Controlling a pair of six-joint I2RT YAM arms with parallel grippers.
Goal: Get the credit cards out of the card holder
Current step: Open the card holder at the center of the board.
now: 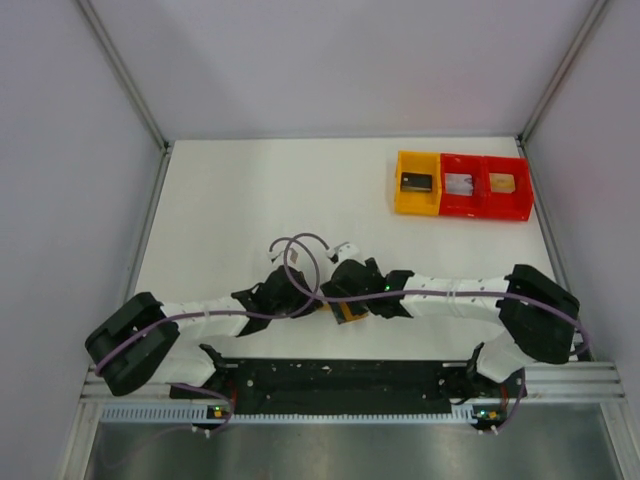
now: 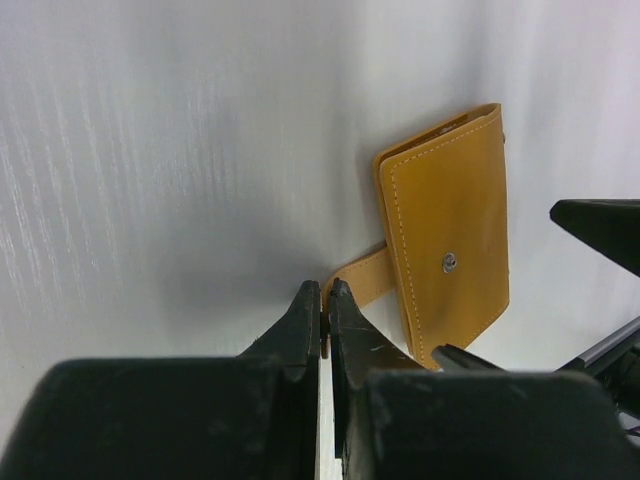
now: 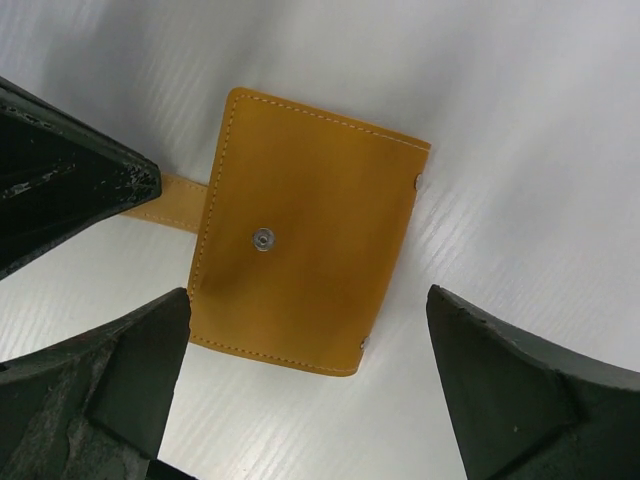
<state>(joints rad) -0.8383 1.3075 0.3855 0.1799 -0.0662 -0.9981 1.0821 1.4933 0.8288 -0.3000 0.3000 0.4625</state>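
The tan card holder (image 3: 310, 250) lies folded shut on the white table, its snap stud facing up; it also shows in the left wrist view (image 2: 445, 250) and as a tan patch under the arms (image 1: 348, 311). Its strap (image 2: 365, 280) runs out to my left gripper (image 2: 325, 295), which is shut on the strap's end. My right gripper (image 3: 308, 300) hangs just over the card holder, open wide, one finger on each side and not touching it. The credit cards are hidden.
At the back right stand a yellow tray (image 1: 417, 183) and a red tray (image 1: 485, 186) holding small rectangles. The two arms meet at mid-table near the front edge, with purple cables (image 1: 300, 250) looped above them. Grey walls enclose the table.
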